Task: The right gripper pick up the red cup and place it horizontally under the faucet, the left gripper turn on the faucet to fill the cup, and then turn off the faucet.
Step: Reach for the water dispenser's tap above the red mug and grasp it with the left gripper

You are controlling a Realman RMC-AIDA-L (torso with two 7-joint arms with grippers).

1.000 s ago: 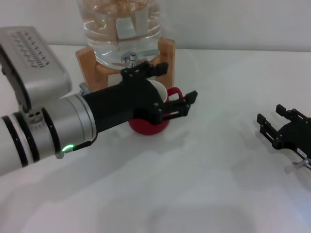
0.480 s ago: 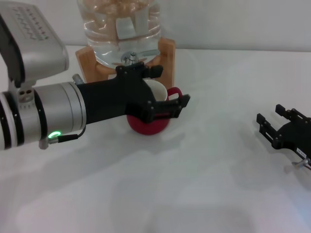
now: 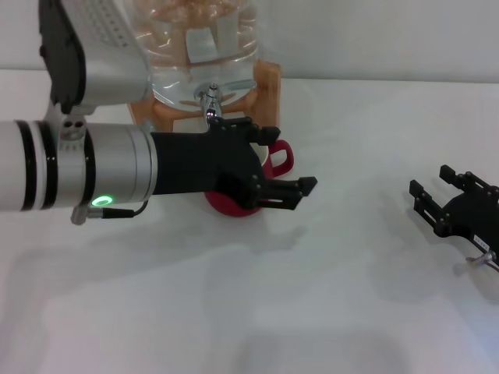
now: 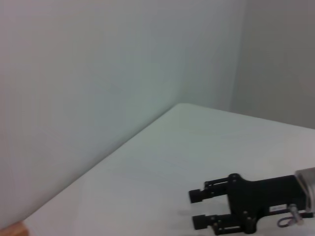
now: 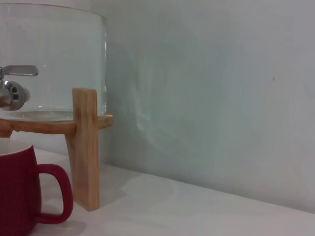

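The red cup (image 3: 234,206) stands upright on the white table in front of the wooden stand, below the faucet (image 3: 210,97). In the head view my left arm hides most of it; only its base and handle show. My left gripper (image 3: 288,160) is open and empty, just in front of and below the faucet, over the cup. My right gripper (image 3: 430,179) is open and empty, low over the table at the far right; it also shows in the left wrist view (image 4: 194,209). The right wrist view shows the cup (image 5: 15,191) beneath the faucet (image 5: 12,88).
The clear water jar (image 3: 195,47) sits in its wooden stand (image 3: 269,82) at the back of the table; a stand leg (image 5: 83,147) is next to the cup's handle. A white wall rises behind the table.
My left arm's wrist has lifted and turned, and the left gripper has dropped down and nearer, away from the faucet lever, which now shows above it. The right gripper has not moved.
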